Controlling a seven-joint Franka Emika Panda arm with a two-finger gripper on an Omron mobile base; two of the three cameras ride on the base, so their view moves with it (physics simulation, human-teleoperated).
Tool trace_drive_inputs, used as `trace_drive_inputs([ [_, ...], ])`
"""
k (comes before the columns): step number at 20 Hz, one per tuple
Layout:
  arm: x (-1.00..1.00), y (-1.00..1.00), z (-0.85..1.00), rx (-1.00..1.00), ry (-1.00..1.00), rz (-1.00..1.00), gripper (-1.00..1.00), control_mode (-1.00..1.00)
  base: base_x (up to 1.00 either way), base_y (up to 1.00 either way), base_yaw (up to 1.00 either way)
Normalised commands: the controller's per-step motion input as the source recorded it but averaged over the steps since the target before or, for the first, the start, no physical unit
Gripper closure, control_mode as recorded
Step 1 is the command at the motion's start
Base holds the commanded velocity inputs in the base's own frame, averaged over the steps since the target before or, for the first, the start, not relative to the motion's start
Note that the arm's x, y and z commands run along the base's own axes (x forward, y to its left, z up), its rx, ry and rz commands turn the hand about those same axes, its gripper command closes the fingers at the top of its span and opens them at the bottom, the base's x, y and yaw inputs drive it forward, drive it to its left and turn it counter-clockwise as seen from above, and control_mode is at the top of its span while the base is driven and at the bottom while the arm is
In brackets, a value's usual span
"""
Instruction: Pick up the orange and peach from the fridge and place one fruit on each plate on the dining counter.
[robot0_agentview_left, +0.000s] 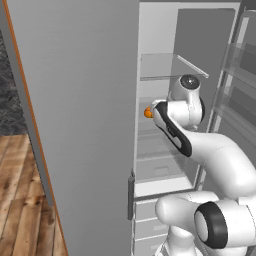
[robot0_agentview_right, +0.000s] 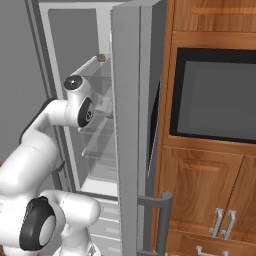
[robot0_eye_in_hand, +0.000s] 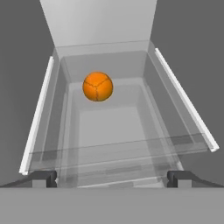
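Orange fruit, left base view: the orange (robot0_agentview_left: 148, 113) peeks past the arm's wrist, on a glass shelf (robot0_agentview_left: 165, 66) level inside the fridge (robot0_agentview_left: 75, 125).
Right base view: arm bent, hand reaching into the open fridge.
Hand view: orange toward the shelf's back edge; jaws (robot0_eye_in_hand: 112, 178) spread wide, empty, lined up for it.
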Motion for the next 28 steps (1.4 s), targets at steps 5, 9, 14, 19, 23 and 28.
trace_drive_inputs([
  [5,0.17,0.0,-0.2,0.0,0.0,0.01,-1.0,-1.0,0.0,0.0,0.0],
  [9,0.31,0.01,-0.06,0.0,0.0,0.01,-1.0,-1.0,0.0,0.0,0.0],
  [14,0.29,0.0,-0.07,0.0,0.0,0.01,-1.0,-1.0,0.0,0.0,0.0],
  [19,0.25,0.0,-0.04,0.0,0.0,0.0,-1.0,-1.0,0.0,0.0,0.0],
  [23,0.23,0.01,-0.12,0.0,0.0,0.0,-1.0,-1.0,0.0,0.0,0.0],
  [28,0.24,0.04,-0.2,0.0,0.0,0.0,-1.0,-1.0,0.0,0.0,0.0],
])
